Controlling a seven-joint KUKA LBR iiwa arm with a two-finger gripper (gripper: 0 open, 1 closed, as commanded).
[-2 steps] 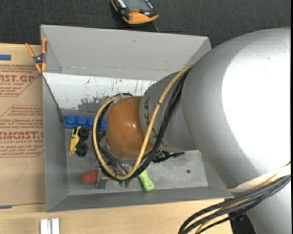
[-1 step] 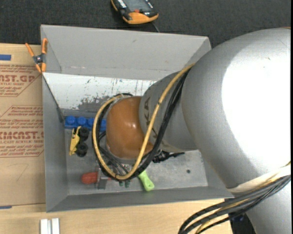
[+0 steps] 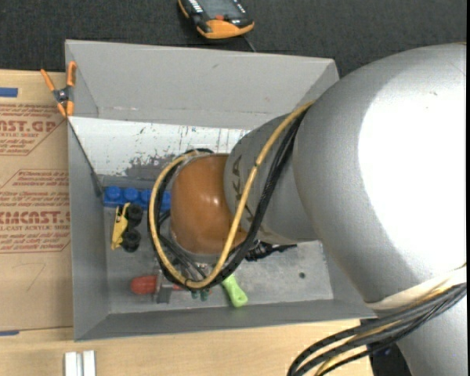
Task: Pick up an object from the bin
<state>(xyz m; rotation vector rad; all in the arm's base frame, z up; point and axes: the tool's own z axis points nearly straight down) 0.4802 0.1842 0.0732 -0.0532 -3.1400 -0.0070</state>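
The bin (image 3: pixel 196 77) was seen as matt grey metal, its floor scuffed and speckled with dark marks. The arm's shell (image 3: pixel 392 171) was shown smooth, silvery, softly gleaming. The orange cover (image 3: pixel 200 202) was caught glossy. A blue block (image 3: pixel 124 195) and a green piece (image 3: pixel 234 292) were read as smooth plastic.

An orange and black handheld device with a dark screen (image 3: pixel 215 12) is lying on the dark carpet (image 3: pixel 360 14), just beyond the far wall of the grey metal bin (image 3: pixel 196 81). A pale wooden tabletop (image 3: pixel 219 347) is showing along the near side, and a small whitish bracket (image 3: pixel 80 361) is resting on it.
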